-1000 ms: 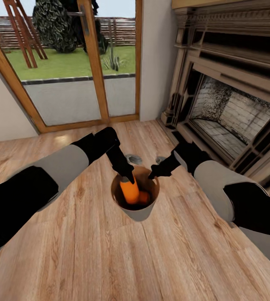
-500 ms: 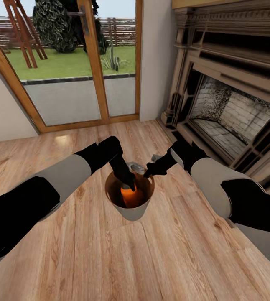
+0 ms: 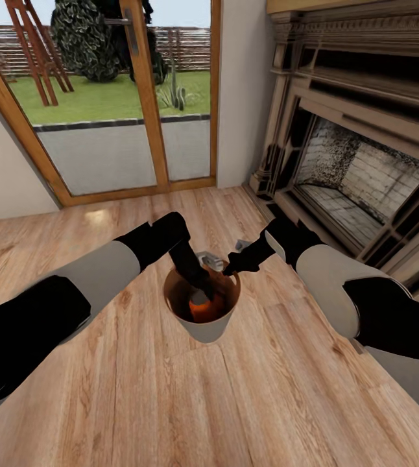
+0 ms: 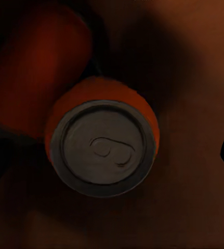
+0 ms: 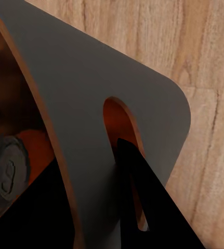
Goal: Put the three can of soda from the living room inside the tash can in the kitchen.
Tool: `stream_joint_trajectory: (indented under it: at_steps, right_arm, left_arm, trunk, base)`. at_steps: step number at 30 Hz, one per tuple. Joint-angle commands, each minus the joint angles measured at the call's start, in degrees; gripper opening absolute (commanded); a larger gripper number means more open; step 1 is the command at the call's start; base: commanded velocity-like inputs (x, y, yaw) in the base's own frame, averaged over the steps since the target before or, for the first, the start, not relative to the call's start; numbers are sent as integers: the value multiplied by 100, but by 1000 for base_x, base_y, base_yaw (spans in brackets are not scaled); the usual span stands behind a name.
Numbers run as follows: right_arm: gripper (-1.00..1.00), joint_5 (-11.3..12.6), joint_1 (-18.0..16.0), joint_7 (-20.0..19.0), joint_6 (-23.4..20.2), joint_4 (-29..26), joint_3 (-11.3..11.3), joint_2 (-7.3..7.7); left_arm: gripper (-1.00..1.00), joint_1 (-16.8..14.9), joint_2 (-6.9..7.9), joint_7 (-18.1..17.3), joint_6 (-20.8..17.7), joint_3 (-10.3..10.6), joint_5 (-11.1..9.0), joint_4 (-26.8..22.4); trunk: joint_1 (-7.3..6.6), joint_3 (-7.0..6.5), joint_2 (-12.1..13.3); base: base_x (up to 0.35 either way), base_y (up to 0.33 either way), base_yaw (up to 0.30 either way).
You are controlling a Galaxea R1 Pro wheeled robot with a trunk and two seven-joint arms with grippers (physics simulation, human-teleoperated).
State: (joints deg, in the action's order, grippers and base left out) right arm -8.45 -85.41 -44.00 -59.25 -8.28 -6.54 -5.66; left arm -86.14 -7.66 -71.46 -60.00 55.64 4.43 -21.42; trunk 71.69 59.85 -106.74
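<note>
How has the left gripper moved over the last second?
Yes. The left gripper went deeper into the trash can, which itself shifted left against the floorboards.

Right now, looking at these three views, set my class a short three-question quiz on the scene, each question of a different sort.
1. True or false: the left arm's jaws reach down inside the round, tapered grey bin with the brown inner wall.
2. The silver-topped drink can under them is: A blue, B orange, C green?
3. Fill in: the right arm's jaws grip the bin's ____.
Key: 1 true; 2 B; 3 handle.
</note>
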Motion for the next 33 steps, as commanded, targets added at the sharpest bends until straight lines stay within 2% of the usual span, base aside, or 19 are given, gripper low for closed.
stream_joint_trajectory:
  at_steps: [1, 4, 6, 7, 8, 10, 11, 12, 13, 14, 17, 19, 21, 22, 24, 25, 27, 28, 33]
  right_arm:
    - [-100, 213, -2, -21, -75, -1, 143, 2]
    - [-100, 213, -2, -21, -75, 1, 162, 29]
    - [-100, 213, 1, -21, -75, 1, 166, 44]
    - [-100, 213, 12, -28, -75, 1, 167, 73]
    - [-100, 213, 17, -32, -75, 1, 166, 78]
    - [-100, 213, 22, -34, -75, 1, 165, 83]
    - [-100, 213, 28, -34, -75, 0, 164, 86]
    - [-100, 213, 38, -33, -75, -4, 163, 97]
    - [-100, 213, 40, -32, -75, -4, 163, 106]
    - [-100, 211, 47, -33, -75, -8, 158, 135]
    - [-100, 207, 53, -35, -75, -12, 156, 157]
    - [-100, 205, 60, -37, -75, -14, 154, 175]
    - [-100, 203, 64, -38, -75, -15, 154, 180]
    - [-100, 200, 69, -38, -75, -15, 154, 183]
    - [-100, 197, 73, -38, -75, -16, 150, 184]
    - [-100, 191, 79, -36, -75, -16, 148, 186]
    - [-100, 183, 109, -32, -75, -18, 147, 186]
    - [-100, 175, 162, -28, -75, -22, 146, 189]
    - [-100, 151, 490, -27, -75, -56, 137, 310]
  left_arm:
    - [100, 1, 8, 2, 0, -4, 2, -2]
    - [100, 1, 69, -37, 0, -46, -24, -44]
    - [100, 1, 225, -63, 0, -167, -34, -197]
    - [100, 18, 1727, -272, 0, -1552, -54, -1536]
    - [100, 80, 2202, -319, 0, -1942, -54, -1979]
    - [100, 201, 2626, -339, 0, -2362, -50, -2455]
    - [100, 385, 2978, -346, 0, -2882, -46, -2932]
    - [100, 755, 3305, -316, 0, -3925, -22, -3623]
    - [100, 892, 3372, -293, 0, -4306, -15, -3857]
    - [100, 1364, 3500, -239, 0, -5390, -2, -4498]
    - [100, 1866, 3564, -205, 0, -6236, 0, -4886]
    - [100, 2471, 3584, -17, 0, -7109, 19, -5118]
    - [100, 2828, 3531, 239, 62, -7420, 21, -5199]
    - [100, 3259, 3418, 611, 296, -7630, 22, -5255]
    - [100, 3726, 3234, 1091, 662, -7766, 24, -5284]
    - [100, 4174, 3001, 1645, 1112, -7851, 30, -5281]
    - [100, 4581, 2749, 2234, 1617, -7905, 47, -5240]
    - [100, 4948, 2515, 2813, 2147, -7934, 57, -5113]
    - [100, 5707, 2037, 4349, 3714, -7965, 62, -4214]
  trunk:
    - [-1, -1, 0]
    - [-1, -1, 0]
    - [-1, -1, 0]
    - [-1, -1, 0]
    - [-1, -1, 0]
    - [-1, -1, 0]
    - [-1, -1, 0]
    - [-1, -1, 0]
    - [-1, -1, 0]
    - [-1, -1, 0]
    - [-1, -1, 0]
    - [-1, -1, 0]
    - [-1, -1, 0]
    - [-1, -1, 0]
    - [-1, -1, 0]
    - [-1, -1, 0]
    - [-1, -1, 0]
    - [-1, -1, 0]
    - [-1, -1, 0]
  base:
    - [0, 0, 0]
    - [0, 0, 0]
    - [0, 0, 0]
    - [0, 0, 0]
    - [0, 0, 0]
    - [0, 0, 0]
    - [0, 0, 0]
    - [0, 0, 0]
    - [0, 0, 0]
    - [0, 0, 0]
    - [0, 0, 0]
    - [0, 0, 0]
    - [0, 0, 0]
    - [0, 0, 0]
    - [0, 0, 0]
    - [0, 0, 0]
    - [0, 0, 0]
    - [0, 0, 0]
    - [0, 0, 0]
